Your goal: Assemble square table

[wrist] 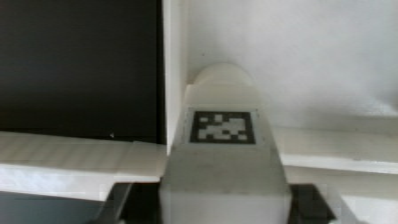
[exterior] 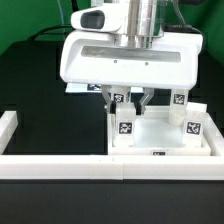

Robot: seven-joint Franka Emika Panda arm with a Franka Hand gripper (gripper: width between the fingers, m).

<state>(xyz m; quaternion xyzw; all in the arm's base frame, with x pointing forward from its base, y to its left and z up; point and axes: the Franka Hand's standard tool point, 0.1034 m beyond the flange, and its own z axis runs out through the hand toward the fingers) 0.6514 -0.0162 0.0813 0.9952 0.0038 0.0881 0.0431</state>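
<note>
The white square table top [exterior: 160, 138] lies upside down at the exterior view's right, against the front rail. Three tagged white legs stand upright on it: front left [exterior: 125, 125], front right [exterior: 192, 126] and back right [exterior: 180, 98]. My gripper [exterior: 128, 101] hangs over the back left corner, shut on the fourth leg [exterior: 117, 98]. In the wrist view this leg [wrist: 222, 125], with its tag facing the camera, sits between my dark fingers [wrist: 135, 202], and my gripper [wrist: 222, 205] is closed on its sides. Its far end is at the top's corner [wrist: 302, 60]; I cannot see the joint.
A long white border rail [exterior: 90, 166] runs along the front and another rail [exterior: 10, 126] stands at the exterior view's left. The black table surface [exterior: 55, 120] lies between them and also shows in the wrist view [wrist: 80, 60]. The top's rim [wrist: 71, 150] crosses the wrist view.
</note>
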